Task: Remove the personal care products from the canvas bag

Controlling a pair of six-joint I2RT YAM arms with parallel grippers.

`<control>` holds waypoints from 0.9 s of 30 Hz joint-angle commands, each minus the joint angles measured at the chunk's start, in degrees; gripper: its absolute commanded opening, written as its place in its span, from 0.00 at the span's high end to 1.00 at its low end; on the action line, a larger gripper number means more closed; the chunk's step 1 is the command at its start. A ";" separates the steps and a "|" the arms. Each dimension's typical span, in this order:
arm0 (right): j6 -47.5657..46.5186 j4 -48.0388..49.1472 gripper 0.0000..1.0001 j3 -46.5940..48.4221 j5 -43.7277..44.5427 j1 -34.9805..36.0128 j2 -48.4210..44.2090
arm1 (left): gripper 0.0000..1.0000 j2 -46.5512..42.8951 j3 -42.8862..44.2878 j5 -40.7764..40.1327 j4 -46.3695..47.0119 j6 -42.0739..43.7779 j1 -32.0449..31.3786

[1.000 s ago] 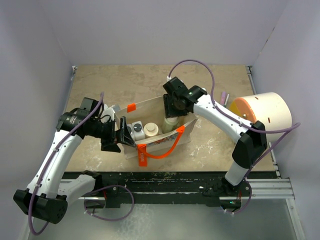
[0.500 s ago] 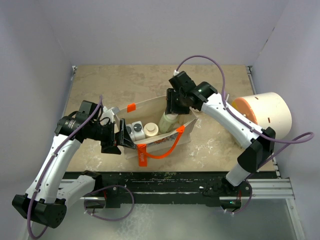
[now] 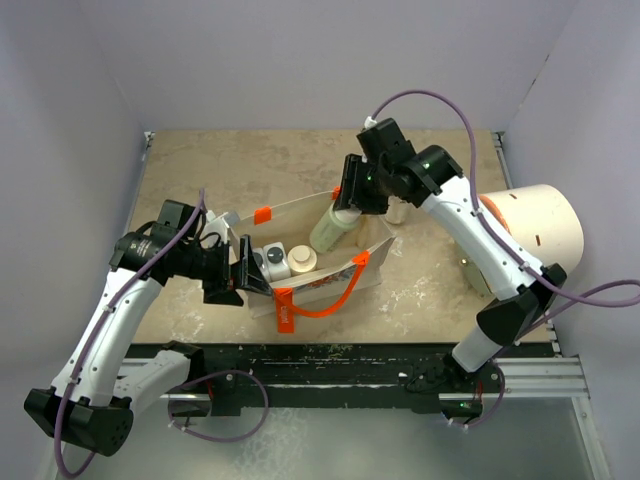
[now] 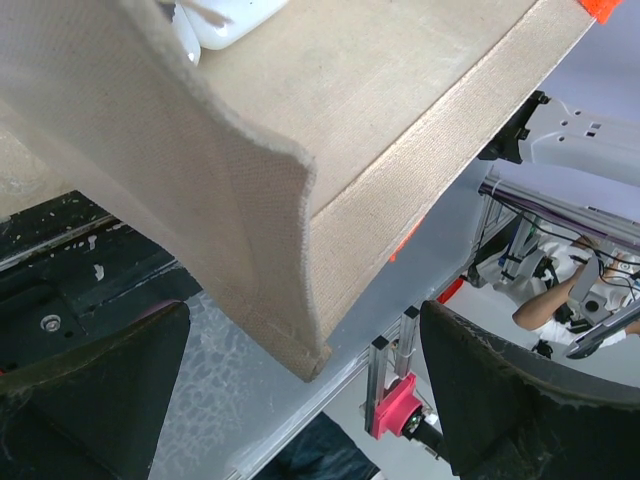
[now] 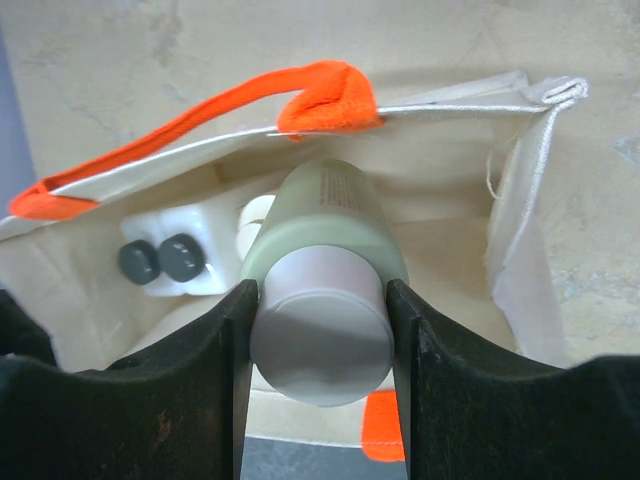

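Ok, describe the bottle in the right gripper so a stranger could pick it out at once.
Find the canvas bag with orange handles on the table. At its right end the right gripper clamps a bottle by its white cap. It is the pale green one, tilted and held up, unlike the two white, grey-capped bottles sitting low inside.

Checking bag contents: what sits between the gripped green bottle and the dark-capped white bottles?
A cream-capped bottle, standing inside the canvas bag, clearest in the top view.
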 commanded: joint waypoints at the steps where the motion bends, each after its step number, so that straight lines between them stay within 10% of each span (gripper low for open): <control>1: 3.82 1.59 1.00 5.23 -6.14 -1.86 -4.78 | 0.01 -0.02 0.08 0.83 1.79 0.62 -0.25; 27: 8.67 -4.61 1.00 23.27 -9.37 -17.36 -10.07 | 0.01 2.58 0.64 -0.17 1.11 2.75 -0.22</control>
